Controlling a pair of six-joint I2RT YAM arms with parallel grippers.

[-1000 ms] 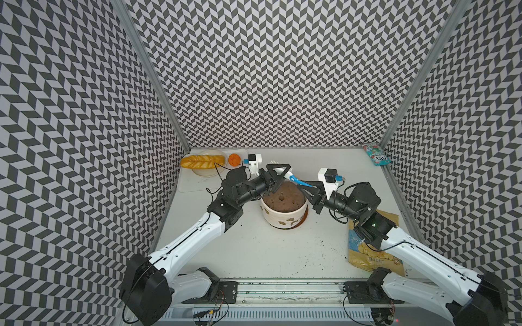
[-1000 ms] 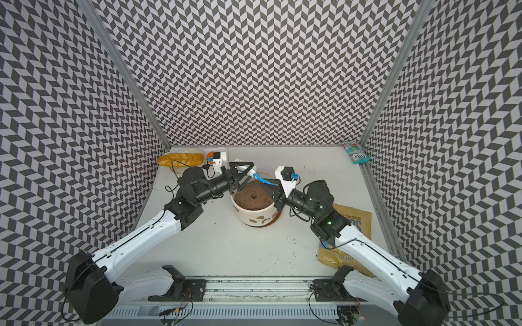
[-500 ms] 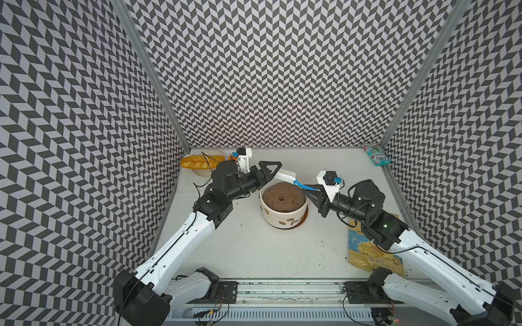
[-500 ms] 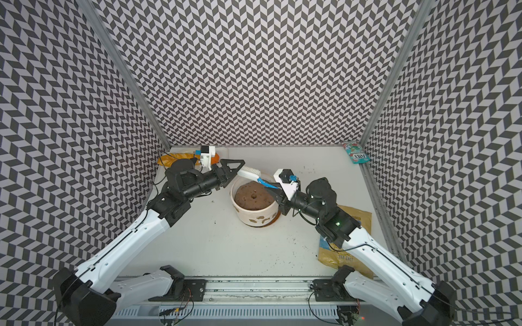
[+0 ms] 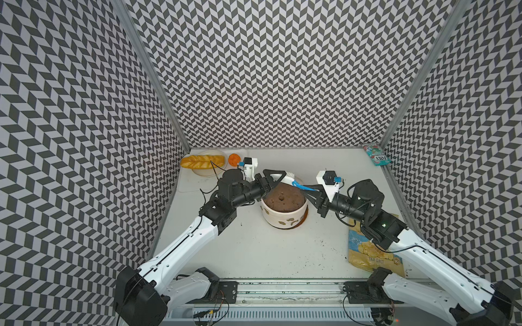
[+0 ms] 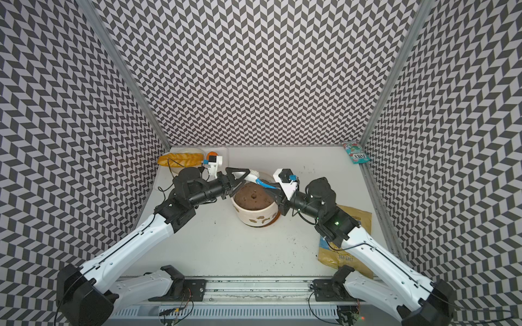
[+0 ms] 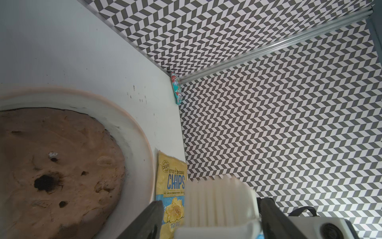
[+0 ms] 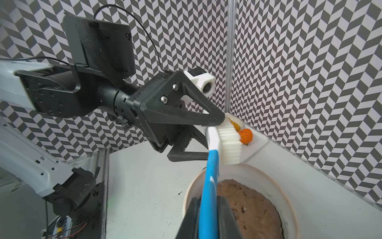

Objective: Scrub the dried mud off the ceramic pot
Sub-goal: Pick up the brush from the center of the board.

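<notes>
Right claw [image 8: 207, 204]: clamped tight on the blue-and-white plastic handle of a white-bristled brush [image 8: 214, 159], bottom centre of the right wrist view.
Left claw [image 7: 211, 201]: jaws spread, straddling the brush's bristle head; one finger lies against it, the other stands clear, so nothing is gripped.
Ceramic pot [image 5: 275, 216]: wide cream-white cylinder on a brown saucer, upright at the centre of both top views, on the white surface [image 5: 254, 254].
Dried mud [image 6: 263, 218]: flat brown-olive blotches on the pot's outer wall, on its lower side in the frame.
Brush head: at the pot's upper rim in the top views, apart from the blotches.
</notes>
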